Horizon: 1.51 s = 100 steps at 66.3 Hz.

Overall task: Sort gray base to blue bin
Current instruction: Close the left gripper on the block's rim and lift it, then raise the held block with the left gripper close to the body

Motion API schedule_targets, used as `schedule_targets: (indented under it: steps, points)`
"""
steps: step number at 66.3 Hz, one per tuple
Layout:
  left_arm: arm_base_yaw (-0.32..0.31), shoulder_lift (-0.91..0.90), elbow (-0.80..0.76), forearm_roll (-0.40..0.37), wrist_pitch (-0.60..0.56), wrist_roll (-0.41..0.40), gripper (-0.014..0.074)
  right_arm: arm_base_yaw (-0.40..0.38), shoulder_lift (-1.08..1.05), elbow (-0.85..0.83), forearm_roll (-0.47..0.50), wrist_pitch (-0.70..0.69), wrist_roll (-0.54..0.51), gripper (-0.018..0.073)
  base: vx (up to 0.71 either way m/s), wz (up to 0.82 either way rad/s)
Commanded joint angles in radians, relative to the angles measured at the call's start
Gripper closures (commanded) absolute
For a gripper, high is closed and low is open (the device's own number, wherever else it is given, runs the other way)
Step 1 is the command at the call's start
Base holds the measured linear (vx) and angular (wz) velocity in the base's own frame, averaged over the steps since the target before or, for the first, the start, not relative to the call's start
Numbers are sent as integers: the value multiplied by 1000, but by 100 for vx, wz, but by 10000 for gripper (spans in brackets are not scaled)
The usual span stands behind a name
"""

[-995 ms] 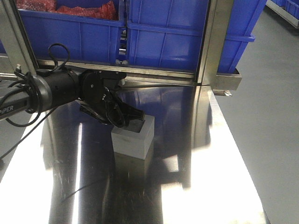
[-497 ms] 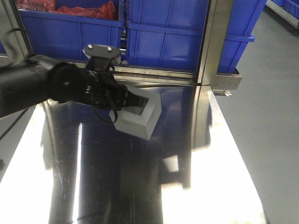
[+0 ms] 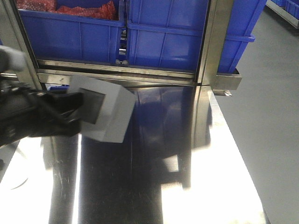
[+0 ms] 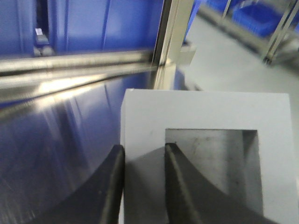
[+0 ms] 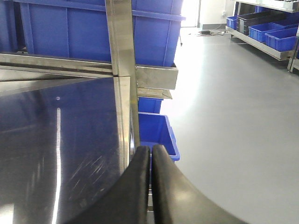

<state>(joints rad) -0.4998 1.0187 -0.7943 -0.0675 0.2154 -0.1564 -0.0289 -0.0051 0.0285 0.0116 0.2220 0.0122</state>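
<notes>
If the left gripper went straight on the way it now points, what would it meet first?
The left gripper, shut on the base, would likely reach the steel post at the table's far edge; depth is unclear.

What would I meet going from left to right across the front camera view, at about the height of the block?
left tool → gray block, held off the table → steel post → floor
</notes>
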Motion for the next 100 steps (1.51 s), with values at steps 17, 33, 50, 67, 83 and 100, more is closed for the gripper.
schedule_targets:
  steps: [17, 33, 50, 67, 83, 100]
  points:
    - [-5, -364, 176, 6, -118, -6, 603, -3, 18, 1, -5, -72, -12, 564, 0, 0]
    - [-5, -586, 296, 6, -119, -6, 603, -3, 18, 1, -5, -72, -12, 564, 0, 0]
    - [-5, -728, 328, 6, -88, -6, 603, -3, 18, 1, -5, -72, -12, 564, 0, 0]
    - [-5, -732, 328, 6, -82, -6, 603, -3, 18, 1, -5, -72, -12, 564, 0, 0]
    - [-5, -732, 328, 6, -82, -6, 603, -3, 18, 1, -5, -72, -12, 564, 0, 0]
    - [-5, -732, 328, 6, -82, -6, 603, -3, 18, 1, -5, -72, -12, 564, 0, 0]
